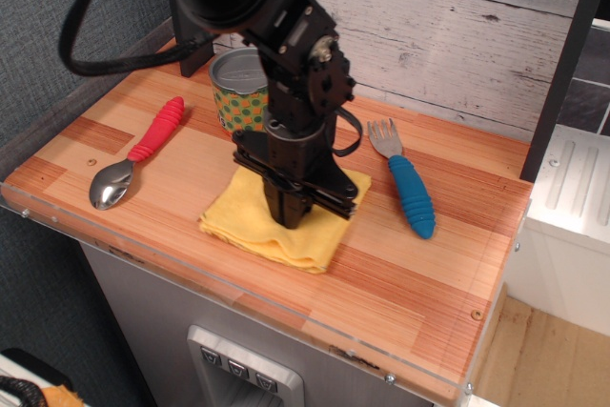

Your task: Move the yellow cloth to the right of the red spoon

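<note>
The gripper (289, 219) presses down on the cloth (276, 221), fingers closed and apparently pinching it. The cloth lies mid-table, at 3 o'clock from the spoon (140, 152). Transport step is judged still under way; next, drag the cloth further left.

The bright yellow cloth (250, 220) lies rumpled mid-tabletop, well right of the red spoon (136, 153), whose metal bowl points near-left.
</note>
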{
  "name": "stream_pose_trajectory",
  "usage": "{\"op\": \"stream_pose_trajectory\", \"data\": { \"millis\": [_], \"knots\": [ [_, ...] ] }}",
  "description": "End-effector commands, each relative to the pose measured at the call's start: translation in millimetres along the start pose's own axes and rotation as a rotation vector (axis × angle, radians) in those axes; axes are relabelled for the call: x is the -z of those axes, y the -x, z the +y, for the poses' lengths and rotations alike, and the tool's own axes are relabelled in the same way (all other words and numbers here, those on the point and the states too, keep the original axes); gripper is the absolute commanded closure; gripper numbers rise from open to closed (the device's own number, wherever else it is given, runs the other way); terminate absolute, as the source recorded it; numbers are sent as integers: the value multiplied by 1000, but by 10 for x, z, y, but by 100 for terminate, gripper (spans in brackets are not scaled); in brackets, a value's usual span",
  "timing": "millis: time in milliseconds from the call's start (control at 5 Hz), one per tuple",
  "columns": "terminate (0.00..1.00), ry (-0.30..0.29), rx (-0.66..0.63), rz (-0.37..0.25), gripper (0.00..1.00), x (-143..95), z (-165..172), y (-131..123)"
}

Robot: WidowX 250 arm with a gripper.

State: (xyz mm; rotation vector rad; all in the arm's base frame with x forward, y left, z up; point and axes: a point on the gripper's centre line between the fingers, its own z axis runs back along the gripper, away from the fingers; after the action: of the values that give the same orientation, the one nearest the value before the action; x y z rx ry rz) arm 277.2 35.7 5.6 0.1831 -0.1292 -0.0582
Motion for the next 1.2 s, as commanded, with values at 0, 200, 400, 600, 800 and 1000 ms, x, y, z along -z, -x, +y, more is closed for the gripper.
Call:
{"op": "stream_pose_trajectory", "data": {
  "millis": [0, 200, 400, 600, 800, 1000],
  "knots": [
    [0, 19, 52, 87, 100, 229, 234, 371],
    [0, 0, 37, 87, 100, 231, 268, 453],
    [0, -5, 22, 96, 100, 237, 316, 563],
    [0, 4, 30, 107, 100, 223, 325, 668],
    [0, 10, 22, 119, 100, 220, 354, 782],
    [0, 18, 30, 122, 100, 195, 405, 841]
  ]
}}
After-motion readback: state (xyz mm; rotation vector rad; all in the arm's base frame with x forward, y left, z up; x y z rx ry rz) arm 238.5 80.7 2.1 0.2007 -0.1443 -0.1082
